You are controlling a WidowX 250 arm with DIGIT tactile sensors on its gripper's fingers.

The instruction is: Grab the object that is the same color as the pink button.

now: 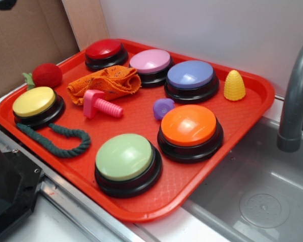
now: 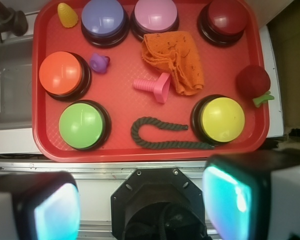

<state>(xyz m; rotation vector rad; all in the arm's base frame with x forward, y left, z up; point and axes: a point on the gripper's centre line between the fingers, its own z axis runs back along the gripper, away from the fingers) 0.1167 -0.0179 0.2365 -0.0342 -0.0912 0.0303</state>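
Pink bolt point(image 2: 155, 86), blocky-headed, ribbed shaft, lies sideways; gripper point(image 2: 140, 205) spread wide, holding nothing.

pink bolt point(image 1: 101, 104) on its side beside orange cloth point(image 1: 107, 82)

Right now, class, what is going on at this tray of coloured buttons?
Nothing is being handled yet. The gripper hangs open above the tray's near edge, holding nothing. On the red tray the pink toy bolt lies on its side next to the orange cloth, untouched. It matches the pink button in the back row, between the red button and the purple button.
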